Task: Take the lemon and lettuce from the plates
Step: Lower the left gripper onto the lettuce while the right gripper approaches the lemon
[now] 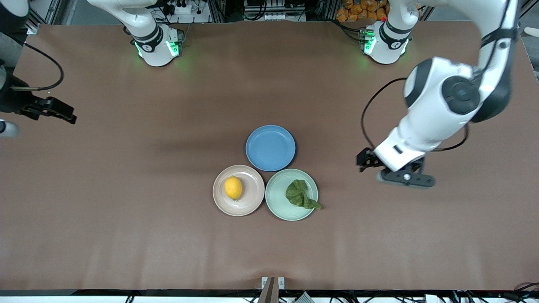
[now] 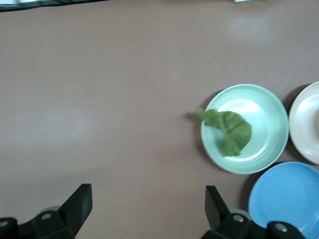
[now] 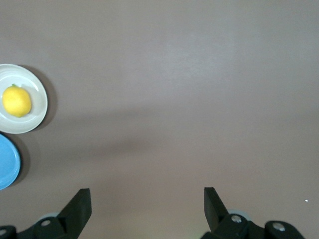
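The lemon (image 1: 233,187) lies on the beige-pink plate (image 1: 251,198). The lettuce (image 1: 300,194) lies on the mint green plate (image 1: 277,198), its tail over the rim. The two plates touch, near the table's middle. My left gripper (image 1: 406,179) is open and empty over bare table, toward the left arm's end from the green plate. Its wrist view (image 2: 148,199) shows the lettuce (image 2: 230,132) on the green plate (image 2: 266,119). My right gripper (image 1: 8,128) is open and empty over the right arm's end of the table. Its wrist view (image 3: 147,199) shows the lemon (image 3: 17,101) on its plate (image 3: 39,107).
An empty blue plate (image 1: 270,147) sits farther from the front camera, touching both other plates. It also shows in the left wrist view (image 2: 286,196) and the right wrist view (image 3: 7,162). Brown table (image 1: 126,210) surrounds the plates.
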Robot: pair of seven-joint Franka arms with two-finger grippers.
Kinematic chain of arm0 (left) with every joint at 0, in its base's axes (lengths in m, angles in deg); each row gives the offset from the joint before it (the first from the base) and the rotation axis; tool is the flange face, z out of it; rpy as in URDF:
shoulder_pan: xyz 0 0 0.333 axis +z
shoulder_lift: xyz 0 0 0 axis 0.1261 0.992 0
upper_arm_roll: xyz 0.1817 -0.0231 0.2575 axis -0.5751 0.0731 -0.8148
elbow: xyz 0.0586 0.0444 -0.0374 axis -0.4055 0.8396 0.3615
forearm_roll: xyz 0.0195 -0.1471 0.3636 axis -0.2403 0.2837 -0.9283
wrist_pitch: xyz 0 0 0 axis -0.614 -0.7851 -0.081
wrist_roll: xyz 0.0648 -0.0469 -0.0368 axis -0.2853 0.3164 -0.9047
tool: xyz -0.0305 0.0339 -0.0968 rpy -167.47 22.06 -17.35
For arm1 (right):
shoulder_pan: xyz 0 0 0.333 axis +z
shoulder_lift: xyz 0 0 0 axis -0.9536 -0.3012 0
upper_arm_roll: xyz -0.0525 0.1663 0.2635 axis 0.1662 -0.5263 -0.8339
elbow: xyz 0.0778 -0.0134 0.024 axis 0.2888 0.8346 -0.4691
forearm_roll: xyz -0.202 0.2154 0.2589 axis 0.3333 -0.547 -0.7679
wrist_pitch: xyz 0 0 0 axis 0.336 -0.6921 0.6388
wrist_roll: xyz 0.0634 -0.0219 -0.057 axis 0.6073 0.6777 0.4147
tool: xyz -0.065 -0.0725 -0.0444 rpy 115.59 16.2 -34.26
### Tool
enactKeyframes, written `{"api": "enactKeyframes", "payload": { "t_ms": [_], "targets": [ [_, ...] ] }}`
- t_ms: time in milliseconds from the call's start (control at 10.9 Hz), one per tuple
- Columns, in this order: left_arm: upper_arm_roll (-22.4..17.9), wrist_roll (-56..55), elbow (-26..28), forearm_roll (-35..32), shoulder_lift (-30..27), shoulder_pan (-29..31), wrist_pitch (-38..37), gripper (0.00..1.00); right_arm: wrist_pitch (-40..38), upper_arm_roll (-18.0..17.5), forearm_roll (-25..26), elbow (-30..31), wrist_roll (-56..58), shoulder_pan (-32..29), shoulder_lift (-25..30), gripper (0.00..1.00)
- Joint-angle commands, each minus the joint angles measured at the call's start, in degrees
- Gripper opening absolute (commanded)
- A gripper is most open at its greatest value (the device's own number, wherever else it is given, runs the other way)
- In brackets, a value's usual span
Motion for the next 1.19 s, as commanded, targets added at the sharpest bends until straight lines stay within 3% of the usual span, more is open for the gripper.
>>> {"api": "enactKeyframes", "payload": {
  "t_ms": [0, 274, 549, 732, 1098],
  "targets": [
    [-0.43, -8.32, -2.38, 2.28, 9.32, -4.81, 11.31, 1.00, -0.92, -0.05, 0.15, -1.20, -1.08, 3.57, -0.85, 1.00],
    [-0.25, -16.94, -4.58, 2.37, 14.27, -8.51, 15.83, 1.00, -0.48, -0.14, -0.11, -1.29, -1.08, 6.48, -1.81, 1.00],
    [-0.43, -17.76, -4.67, 2.37, 18.39, -9.49, 18.20, 1.00, -0.31, -0.05, -9.49, -1.29, -1.08, 6.39, -3.57, 1.00],
    [-0.25, -18.63, -4.67, 2.37, 20.42, -10.28, 19.87, 1.00, 0.04, -0.05, -9.69, -1.46, -1.17, 9.01, -5.67, 1.00],
    [-0.43, -22.76, -6.33, 2.37, 24.99, -12.39, 25.41, 1.00, 8.73, -0.05, -9.52, -1.64, -1.17, 15.87, -12.70, 1.00]
  ]
}}
